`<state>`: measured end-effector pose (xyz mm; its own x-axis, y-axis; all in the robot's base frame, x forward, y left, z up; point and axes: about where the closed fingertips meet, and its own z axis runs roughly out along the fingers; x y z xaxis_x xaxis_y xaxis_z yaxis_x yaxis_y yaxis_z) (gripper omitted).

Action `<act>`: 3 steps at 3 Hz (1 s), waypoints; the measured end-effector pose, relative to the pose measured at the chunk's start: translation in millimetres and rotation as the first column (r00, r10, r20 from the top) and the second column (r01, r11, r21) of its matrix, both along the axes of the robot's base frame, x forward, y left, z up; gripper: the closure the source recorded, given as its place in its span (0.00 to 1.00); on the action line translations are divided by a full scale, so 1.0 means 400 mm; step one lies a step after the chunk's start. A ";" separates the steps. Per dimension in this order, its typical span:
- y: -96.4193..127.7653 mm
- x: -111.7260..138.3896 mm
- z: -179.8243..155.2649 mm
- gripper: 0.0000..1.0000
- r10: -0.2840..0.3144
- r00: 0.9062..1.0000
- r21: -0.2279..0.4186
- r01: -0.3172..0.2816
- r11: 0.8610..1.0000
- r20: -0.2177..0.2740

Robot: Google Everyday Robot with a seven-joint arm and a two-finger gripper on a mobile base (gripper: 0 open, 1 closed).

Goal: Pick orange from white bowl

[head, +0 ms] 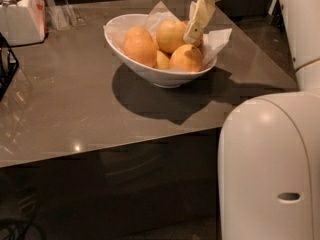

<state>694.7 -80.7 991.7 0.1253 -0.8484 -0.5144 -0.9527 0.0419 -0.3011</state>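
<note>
The white bowl (150,71) stands on the brown table toward the back, lined with crumpled white paper (217,38). It holds several round yellowish-orange fruits: an orange (139,46) on the left, one (171,35) in the middle, one (186,58) at the front right, and a smaller, yellower fruit (162,60) low between them. My gripper (194,31) hangs down from the top of the view over the bowl's right side. Its tip sits between the middle orange and the front-right orange, touching or just above them.
A white boxy container (21,20) and a clear stand (62,11) sit at the table's back left. A black wire rack (5,66) is at the left edge. My white arm housing (270,169) fills the right foreground. The table's front edge (110,146) runs across the middle.
</note>
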 end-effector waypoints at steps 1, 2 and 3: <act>0.014 0.012 -0.013 0.00 0.000 1.000 0.037 0.000 0.999 0.001; 0.061 0.019 -0.031 0.00 0.035 0.999 0.065 -0.034 0.997 -0.008; 0.068 0.029 -0.033 0.13 0.030 1.000 0.071 -0.030 0.997 0.000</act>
<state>706.4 -53.6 978.4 0.1495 -0.8057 -0.5732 -0.9542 0.0343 -0.2971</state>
